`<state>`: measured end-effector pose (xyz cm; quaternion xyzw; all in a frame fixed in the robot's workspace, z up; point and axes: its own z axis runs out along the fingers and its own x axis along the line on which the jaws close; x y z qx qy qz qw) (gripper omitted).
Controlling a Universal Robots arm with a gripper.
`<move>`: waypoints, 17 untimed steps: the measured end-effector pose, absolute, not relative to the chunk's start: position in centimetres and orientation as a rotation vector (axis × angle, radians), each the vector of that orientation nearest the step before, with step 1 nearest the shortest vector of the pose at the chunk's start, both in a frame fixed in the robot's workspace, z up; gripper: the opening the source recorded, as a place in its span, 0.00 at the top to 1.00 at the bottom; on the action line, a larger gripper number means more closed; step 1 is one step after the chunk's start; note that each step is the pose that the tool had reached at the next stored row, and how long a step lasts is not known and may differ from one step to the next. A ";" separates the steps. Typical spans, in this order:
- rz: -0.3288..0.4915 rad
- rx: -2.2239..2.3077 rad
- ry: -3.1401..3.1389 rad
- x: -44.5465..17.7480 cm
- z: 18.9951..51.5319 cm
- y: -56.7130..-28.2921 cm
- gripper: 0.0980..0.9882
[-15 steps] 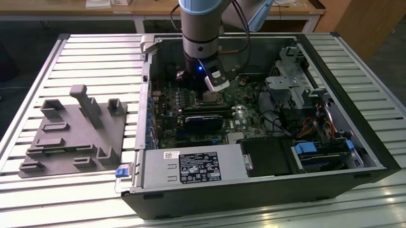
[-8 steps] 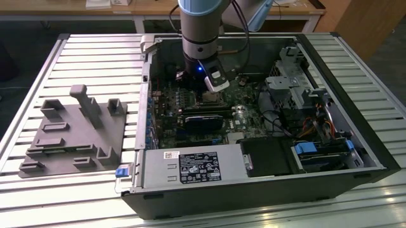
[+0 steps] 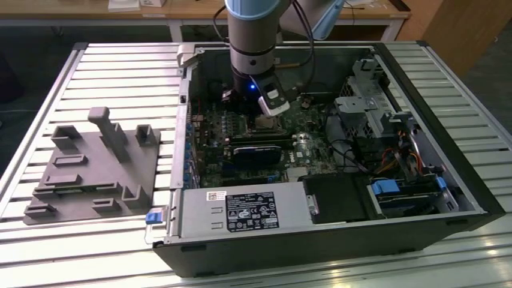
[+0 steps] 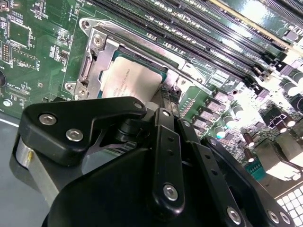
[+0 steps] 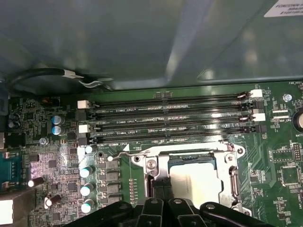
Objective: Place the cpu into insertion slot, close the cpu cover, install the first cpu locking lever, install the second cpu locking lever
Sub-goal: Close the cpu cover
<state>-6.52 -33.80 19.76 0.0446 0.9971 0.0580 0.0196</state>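
This looks like a robotics lab or test workshop. A desktop computer case lies open on its side on a bench made of ribbed metal slats, and a robot arm reaches down into it. Just beside the case, on the exterior view's left, a grey plastic tray carries raised blocks and posts. Behind the bench stand plain wooden desks on white legs. The first wrist view shows the bare green circuit board inside the case.
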 end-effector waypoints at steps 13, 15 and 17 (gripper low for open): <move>0.180 0.138 3.094 -6.5 21.2 -33.8 0.99; 0.180 0.138 3.094 -6.3 21.2 -33.8 0.99; 0.178 0.138 3.094 -6.0 21.2 -33.8 0.99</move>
